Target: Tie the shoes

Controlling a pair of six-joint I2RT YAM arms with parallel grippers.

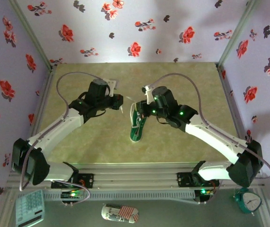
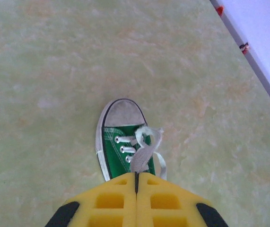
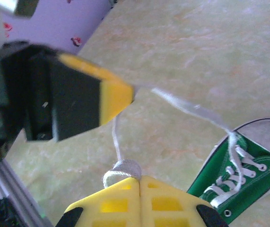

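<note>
The shoe (image 1: 137,126) lies on the table (image 1: 97,142), midway between the two arms. Above the far end of the shoe, the right pincer (image 3: 139,182) is closed on a loop of white lace (image 3: 121,171). Beyond the shoe and to its left, the left pincer (image 2: 136,176) is closed on the lace, which runs slack to the shoe's eyelets.

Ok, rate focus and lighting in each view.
Top external: soft overall, green lights glowing on the arms, faint shadows on the table. Left wrist: even light, green sneaker sharp, left gripper softer. Right wrist: left gripper badly blurred up close; white lace and sneaker clearer.
</note>
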